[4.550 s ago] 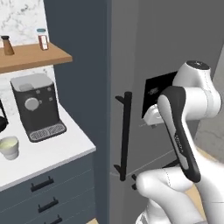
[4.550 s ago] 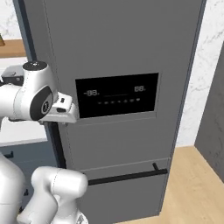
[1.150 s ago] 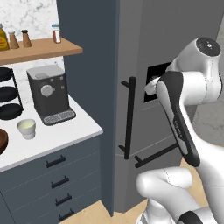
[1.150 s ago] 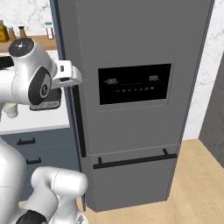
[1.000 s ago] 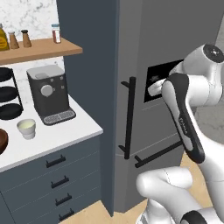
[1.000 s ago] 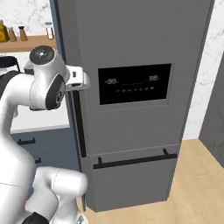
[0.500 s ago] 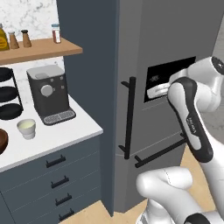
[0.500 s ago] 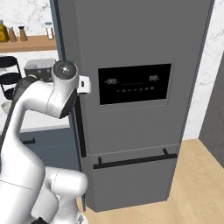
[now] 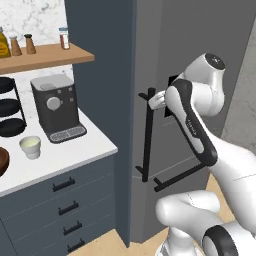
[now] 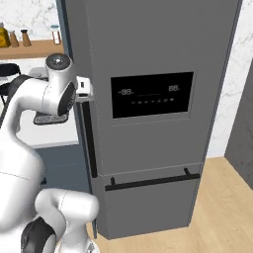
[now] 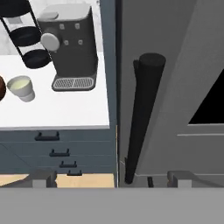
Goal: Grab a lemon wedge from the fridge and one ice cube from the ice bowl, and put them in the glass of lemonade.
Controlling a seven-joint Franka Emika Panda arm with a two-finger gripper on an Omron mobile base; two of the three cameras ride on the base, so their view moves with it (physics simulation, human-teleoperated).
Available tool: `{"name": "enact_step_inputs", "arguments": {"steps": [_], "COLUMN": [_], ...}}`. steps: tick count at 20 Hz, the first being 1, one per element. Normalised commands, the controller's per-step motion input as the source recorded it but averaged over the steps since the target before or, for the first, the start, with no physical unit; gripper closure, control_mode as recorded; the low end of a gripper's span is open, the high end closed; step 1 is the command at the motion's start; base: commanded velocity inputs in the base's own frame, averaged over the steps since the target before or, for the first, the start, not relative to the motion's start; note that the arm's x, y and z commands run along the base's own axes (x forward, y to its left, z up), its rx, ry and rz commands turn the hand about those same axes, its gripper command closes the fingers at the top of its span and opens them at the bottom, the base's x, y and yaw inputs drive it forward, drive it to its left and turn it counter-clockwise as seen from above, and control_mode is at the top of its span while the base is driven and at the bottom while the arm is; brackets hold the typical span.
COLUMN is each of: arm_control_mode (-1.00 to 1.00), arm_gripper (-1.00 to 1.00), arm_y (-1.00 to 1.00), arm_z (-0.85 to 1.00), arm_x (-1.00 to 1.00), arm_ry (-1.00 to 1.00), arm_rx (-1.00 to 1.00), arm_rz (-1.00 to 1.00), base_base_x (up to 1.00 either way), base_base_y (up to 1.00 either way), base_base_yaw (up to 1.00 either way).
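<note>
Besides the maker's name on the robot arm, the only writing I can find is on the fridge [image 10: 158, 123]: its black display panel [image 10: 152, 95], in the middle of the right base view, shows two pale readouts of segmented digits, one at its left and one at its right, with a row of tiny marks beneath. The readouts look like "-88" and "88"; the marks are too small and blurred for me to read.

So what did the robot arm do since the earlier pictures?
The base drove first, so the whole view shifted. Then the arm swung its tool from in front of the black display panel over to the top of the fridge's vertical handle. The tool is open and has not gripped it. The fridge stayed shut, and the cup stayed on the counter.
</note>
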Motion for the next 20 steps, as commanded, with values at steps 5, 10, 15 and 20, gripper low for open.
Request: {"name": "enact_step_inputs", "arguments": {"steps": [5, 10, 15, 20], "arm_control_mode": [-1.00, -1.00, -1.00, -1.00], "arm_gripper": [-1.00, -1.00, -1.00, -1.00], "arm_y": [0.00, -0.04, -0.05, 0.00], "arm_z": [-0.40, -0.42, -0.40, -0.28], "arm_x": [0.67, 0.57, 0.40, 0.33], "arm_ry": [0.00, 0.00, 0.00, -0.01], "arm_rx": [0.00, 0.00, 0.00, 0.00], "arm_rz": [0.00, 0.00, 0.00, 0.00], "base_base_x": [0.00, 0.00, 0.00, 0.00], "base_base_y": [0.00, 0.00, 0.00, 0.00], "base_base_yaw": [0.00, 0.00, 0.00, 0.00]}}
